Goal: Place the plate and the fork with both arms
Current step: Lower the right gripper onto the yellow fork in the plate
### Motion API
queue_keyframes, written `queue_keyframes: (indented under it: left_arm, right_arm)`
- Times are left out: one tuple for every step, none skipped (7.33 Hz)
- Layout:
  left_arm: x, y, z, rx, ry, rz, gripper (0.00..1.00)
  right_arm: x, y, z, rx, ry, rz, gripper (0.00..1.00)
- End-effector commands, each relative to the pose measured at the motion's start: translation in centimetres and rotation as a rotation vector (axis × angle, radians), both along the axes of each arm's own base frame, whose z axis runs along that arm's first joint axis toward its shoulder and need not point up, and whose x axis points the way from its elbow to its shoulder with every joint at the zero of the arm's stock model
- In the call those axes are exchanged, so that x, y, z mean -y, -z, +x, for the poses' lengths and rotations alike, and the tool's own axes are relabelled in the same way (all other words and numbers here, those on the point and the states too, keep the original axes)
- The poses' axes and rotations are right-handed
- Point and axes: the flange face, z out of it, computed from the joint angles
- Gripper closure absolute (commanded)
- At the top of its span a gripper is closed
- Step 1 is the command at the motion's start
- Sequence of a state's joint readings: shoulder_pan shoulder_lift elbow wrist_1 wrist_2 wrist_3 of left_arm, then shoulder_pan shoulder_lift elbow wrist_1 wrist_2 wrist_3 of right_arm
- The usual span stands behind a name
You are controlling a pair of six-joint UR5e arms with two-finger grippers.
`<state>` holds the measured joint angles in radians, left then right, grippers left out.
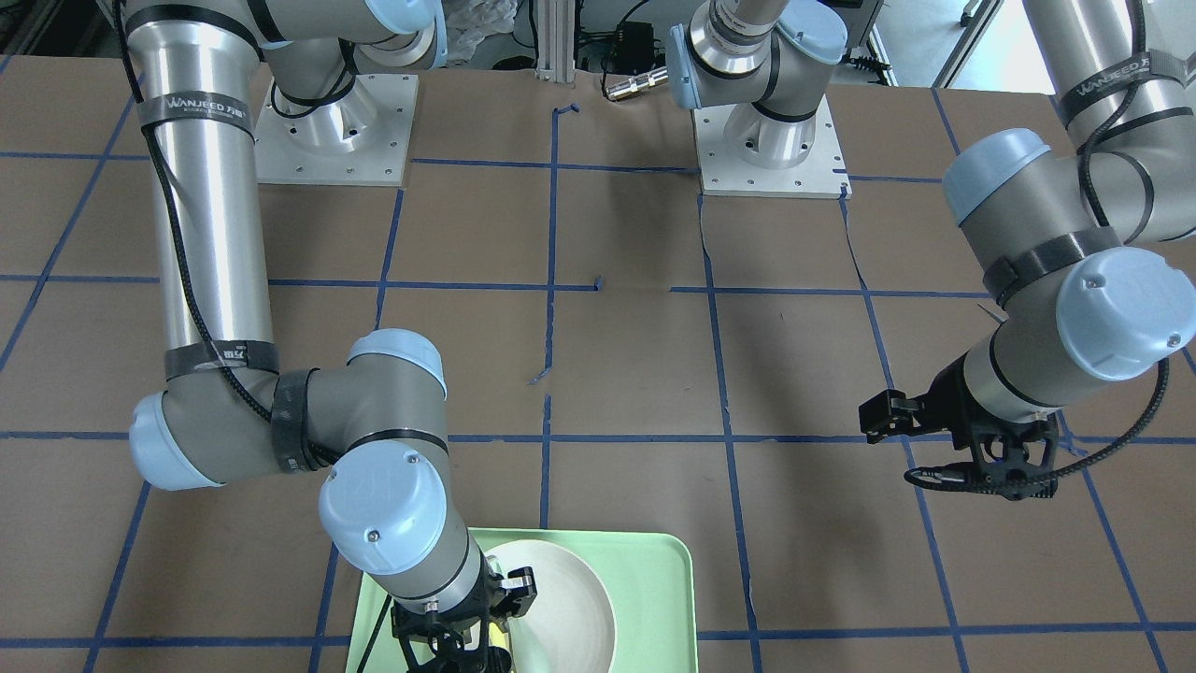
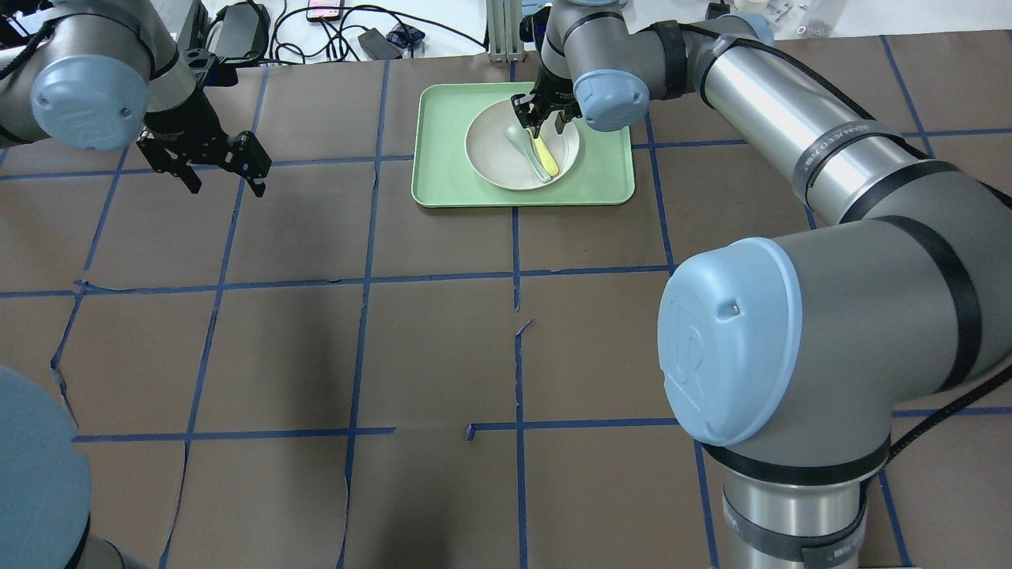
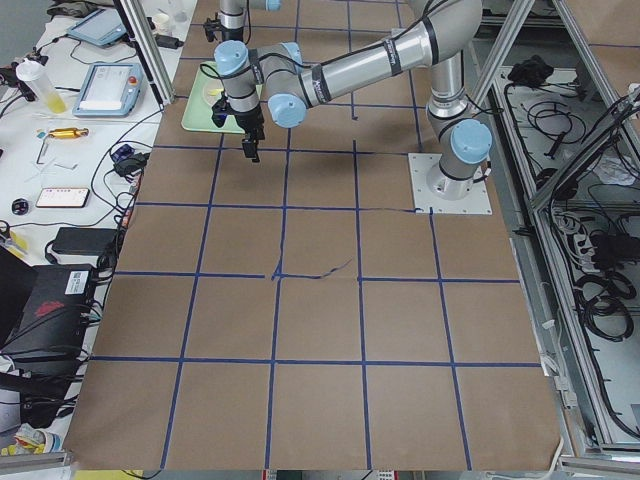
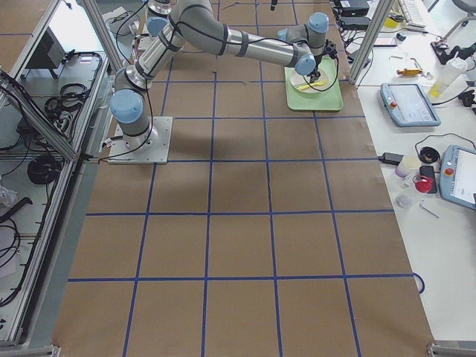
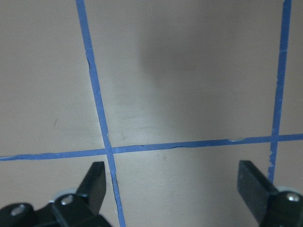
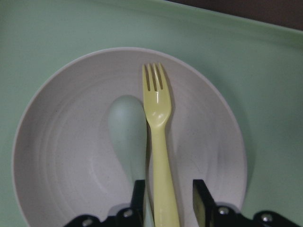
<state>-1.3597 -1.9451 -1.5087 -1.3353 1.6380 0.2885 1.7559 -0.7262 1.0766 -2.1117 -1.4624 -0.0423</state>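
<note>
We see a mint-green rectangular plastic tray (image 2: 443, 186) holding the round off-white plastic plate (image 2: 486, 150). In the plate lie the small yellow plastic fork (image 6: 158, 142) and a pale grey-green plastic spoon (image 6: 127, 127), side by side. The right gripper (image 6: 169, 201) has its fingers (image 6: 200, 198) a little apart, one on each side of the fork's handle, not squeezing it. The right arm stretches far out and points down. The left gripper (image 5: 173, 182) has its fingers (image 5: 94, 182) spread wide above the brown table (image 5: 189, 71), holding nothing.

Opposing overhead, front views; common plate (image 2: 486, 150)

The bench (image 2: 316, 356) is brown board crossed by blue tape lines (image 2: 364, 316). A mint-green tray (image 2: 443, 186) lies flat on it. Two white base plates (image 1: 383, 140) sit toward the opposite edge.
</note>
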Motion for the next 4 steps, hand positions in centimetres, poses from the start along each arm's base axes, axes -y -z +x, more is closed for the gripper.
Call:
queue_keyframes:
  left_arm:
    - [0.1,-0.3,0.0,-0.001,0.002,-0.005,0.0]
    - [-0.1,0.0,0.0,-0.002,0.002,0.001,0.0]
    - [-0.1,-0.1,0.0,0.0,0.002,0.0,0.0]
    - [0.0,0.0,0.1,0.001,0.001,-0.003,0.0]
  right_arm:
    - [0.8,1.3,0.2,0.0,-0.001,0.002,0.57]
    - [0.7,1.5,0.1,-0.004,-0.001,0.006,0.57]
    - [0.6,1.8,0.1,-0.003,-0.001,0.012,0.57]
    - [0.2,2.7,0.1,-0.008,-0.004,0.028,0.57]
